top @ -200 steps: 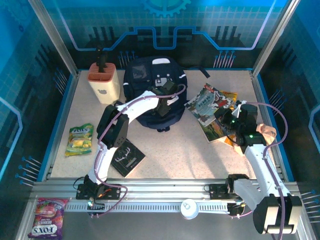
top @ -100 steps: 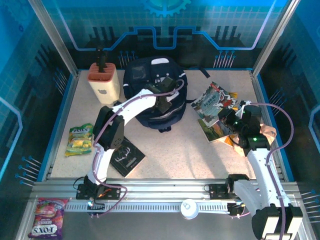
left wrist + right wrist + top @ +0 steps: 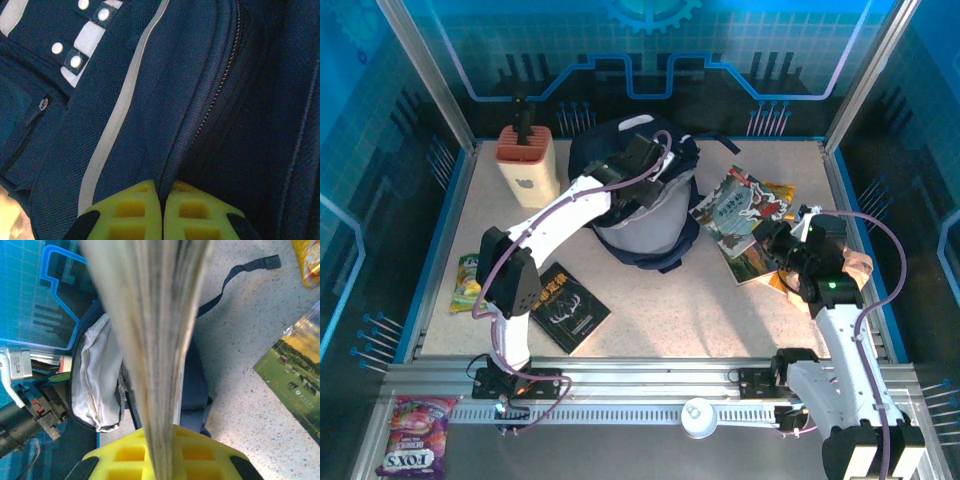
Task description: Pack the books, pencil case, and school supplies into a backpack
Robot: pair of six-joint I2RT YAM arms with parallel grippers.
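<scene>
Top view, backpack: the backpack (image 3: 650, 228) lies near the middle of the table's (image 3: 650, 310) far edge, with its mouth drawn open and pale lining showing.
Top view, left gripper: the left gripper (image 3: 645, 190) sits at the upper lip of that mouth, jaws together on the fabric.
Top view, books: the teal-grey book (image 3: 740, 205) is near the right edge, one corner at the right gripper (image 3: 772, 245). The landscape book (image 3: 748, 264) lies flat just beside it. The black book (image 3: 567, 308) lies flat toward the near left corner, well apart from the bag.
Top view, other things: a beige holder (image 3: 528, 170) stands at the far left corner. A green snack packet (image 3: 468, 288) lies by the left edge, partly behind the left arm.
Left wrist, grip: the pads meet flush on a fold of navy cloth beside a zipper line.
Left wrist, handling: the cloth looks soft and limp, likely to sag shut if let go. The stitched rim is the firmest hold.
Right wrist, grip: the jaws are clamped on a thin book seen edge-on and blurred. Its cover is hidden, but I judge it to be the teal-grey one.
Right wrist, handling: the book looks light and floppy, with pages that splay and probably a slick cover. A hold near the spine would stop it bending on entry.
</scene>
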